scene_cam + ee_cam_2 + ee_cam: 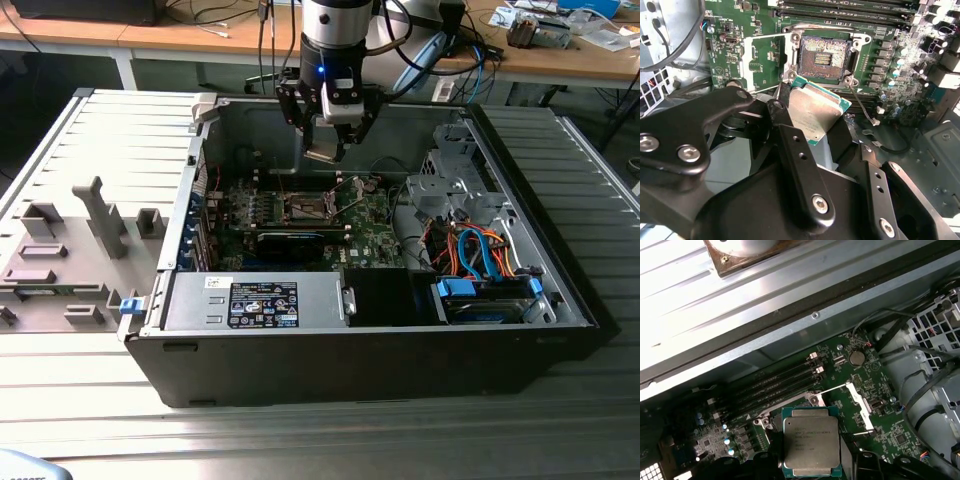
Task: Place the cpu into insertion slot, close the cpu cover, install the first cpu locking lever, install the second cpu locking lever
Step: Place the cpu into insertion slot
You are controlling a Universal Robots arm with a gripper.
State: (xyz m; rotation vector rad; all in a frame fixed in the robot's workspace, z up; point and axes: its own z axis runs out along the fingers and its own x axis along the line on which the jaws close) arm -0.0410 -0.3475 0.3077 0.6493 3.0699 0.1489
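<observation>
Holding the cpu [811,440] clamped in the gripper [330,150] above the empty insertion slot [824,52]; seemingly leaving the cpu cover [860,402] open, unlatched.

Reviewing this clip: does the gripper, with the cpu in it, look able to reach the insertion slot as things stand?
Probably yes. The gripper, shut on the cpu, hangs above the insertion slot. The cpu cover stands open to one side, and nothing lies across the socket.

Exterior view evenly bright, case [400,370] interior shaded. First wrist view: glare whitens bench [715,295]. Second wrist view: board [735,65] edge blown out.
</observation>
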